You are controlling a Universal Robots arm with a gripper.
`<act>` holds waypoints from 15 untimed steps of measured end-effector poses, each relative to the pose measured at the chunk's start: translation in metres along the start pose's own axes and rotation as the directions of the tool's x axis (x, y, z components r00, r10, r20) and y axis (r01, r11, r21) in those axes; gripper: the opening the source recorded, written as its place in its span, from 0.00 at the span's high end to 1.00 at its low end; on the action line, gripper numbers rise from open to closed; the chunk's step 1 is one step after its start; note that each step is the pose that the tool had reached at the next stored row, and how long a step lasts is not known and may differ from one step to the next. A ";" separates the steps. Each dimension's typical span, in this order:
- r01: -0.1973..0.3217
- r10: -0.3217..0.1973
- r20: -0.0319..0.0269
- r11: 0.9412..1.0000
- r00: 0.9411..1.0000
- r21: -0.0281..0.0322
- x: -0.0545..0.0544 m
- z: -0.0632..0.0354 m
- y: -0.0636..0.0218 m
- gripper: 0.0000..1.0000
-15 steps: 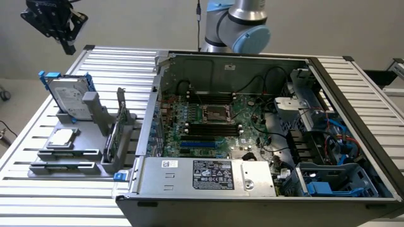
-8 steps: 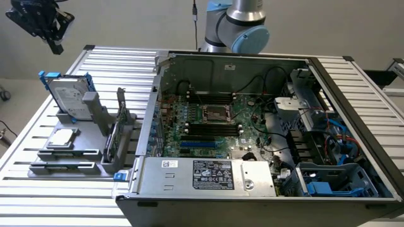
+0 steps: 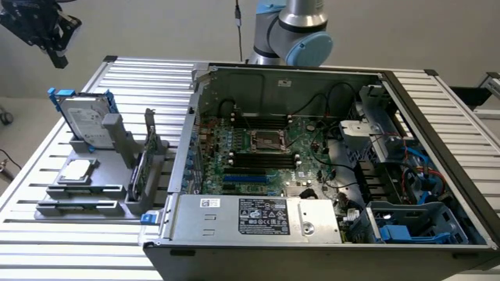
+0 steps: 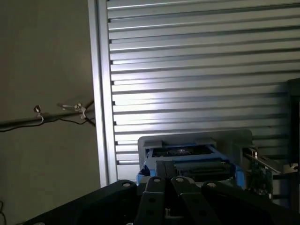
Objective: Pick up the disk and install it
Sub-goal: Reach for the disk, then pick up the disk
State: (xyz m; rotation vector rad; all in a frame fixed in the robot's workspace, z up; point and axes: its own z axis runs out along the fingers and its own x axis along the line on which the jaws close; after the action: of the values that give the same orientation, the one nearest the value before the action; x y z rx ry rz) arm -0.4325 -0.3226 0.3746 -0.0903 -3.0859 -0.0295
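You can read nothing here: the stickers (image 3: pixel 264 215) on the power supply cover (image 3: pixel 312 225) carry print too small to make out.

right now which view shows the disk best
The exterior view: the disk stands upright in the grey holder at the exterior view's left, its broad face and blue carrier in plain sight. The wrist view shows its narrow end, partly behind the gripper.

Open air above the upright disk (image 3: pixel 84 120), grey post (image 3: pixel 116 130) and green card (image 3: pixel 138 172) close on the exterior view's right
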 end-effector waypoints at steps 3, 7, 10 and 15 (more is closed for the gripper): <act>0.022 -0.022 0.002 1.000 1.000 0.004 0.000 -0.0003 -0.0005 0.89; 0.063 -0.063 0.015 0.998 0.998 0.006 0.000 -0.0004 -0.0005 0.89; 0.068 -0.068 0.015 0.998 0.998 0.006 0.000 -0.0004 -0.0005 0.89; 0.068 -0.068 0.015 0.998 0.998 0.006 0.000 -0.0004 -0.0005 0.89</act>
State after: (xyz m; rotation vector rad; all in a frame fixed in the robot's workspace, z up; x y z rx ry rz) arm -0.4325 -0.3231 0.3751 0.0145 -3.1029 -0.0228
